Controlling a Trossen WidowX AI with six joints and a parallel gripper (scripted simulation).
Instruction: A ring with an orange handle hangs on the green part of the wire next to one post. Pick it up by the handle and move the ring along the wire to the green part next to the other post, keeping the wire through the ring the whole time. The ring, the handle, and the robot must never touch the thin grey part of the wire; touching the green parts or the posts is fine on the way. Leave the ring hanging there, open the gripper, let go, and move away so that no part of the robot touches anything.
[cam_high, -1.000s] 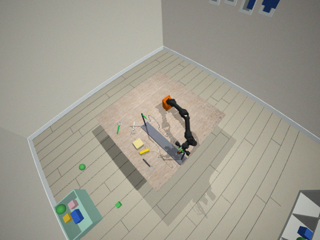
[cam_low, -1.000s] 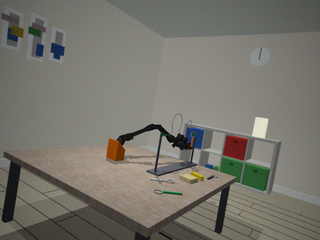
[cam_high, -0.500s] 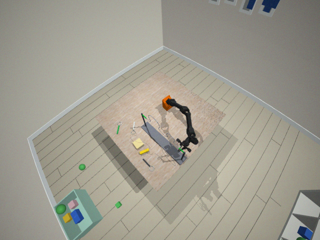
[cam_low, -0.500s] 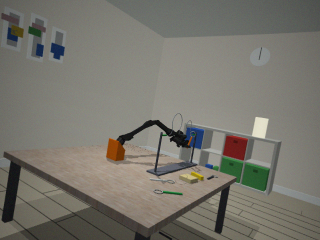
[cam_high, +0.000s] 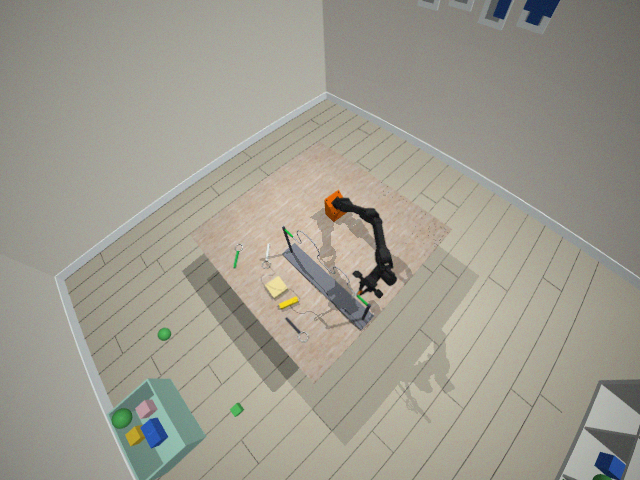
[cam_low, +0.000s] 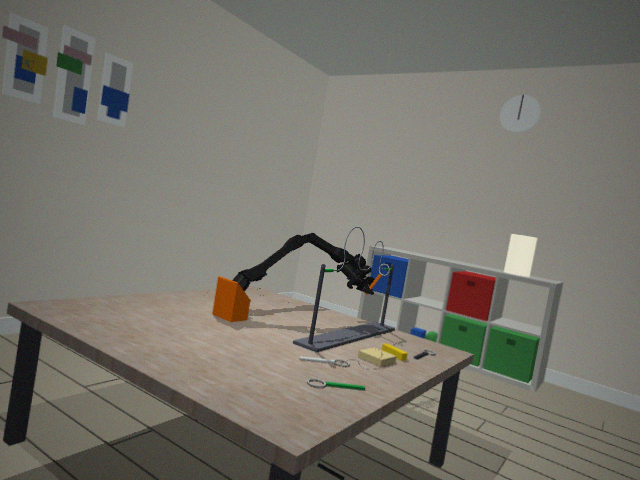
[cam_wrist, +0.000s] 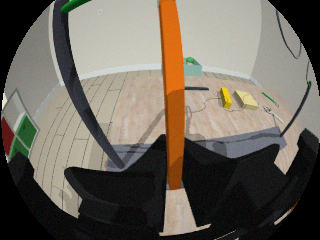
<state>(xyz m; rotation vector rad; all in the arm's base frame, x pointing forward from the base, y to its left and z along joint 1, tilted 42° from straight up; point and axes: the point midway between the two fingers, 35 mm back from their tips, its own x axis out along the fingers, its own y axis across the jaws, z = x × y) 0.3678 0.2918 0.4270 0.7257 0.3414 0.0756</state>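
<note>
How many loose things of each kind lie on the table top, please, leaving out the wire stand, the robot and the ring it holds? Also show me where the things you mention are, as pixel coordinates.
Handled rings: 3 (green (cam_high: 236, 259) (cam_low: 345, 385), white (cam_high: 267, 252) (cam_low: 315, 360), black (cam_high: 293, 325) (cam_low: 421, 354))
Yellow bar (cam_high: 288, 303) (cam_low: 394, 351) (cam_wrist: 226, 98): 1
Pale yellow block (cam_high: 276, 287) (cam_low: 376, 357) (cam_wrist: 245, 100): 1
Total: 5
</note>
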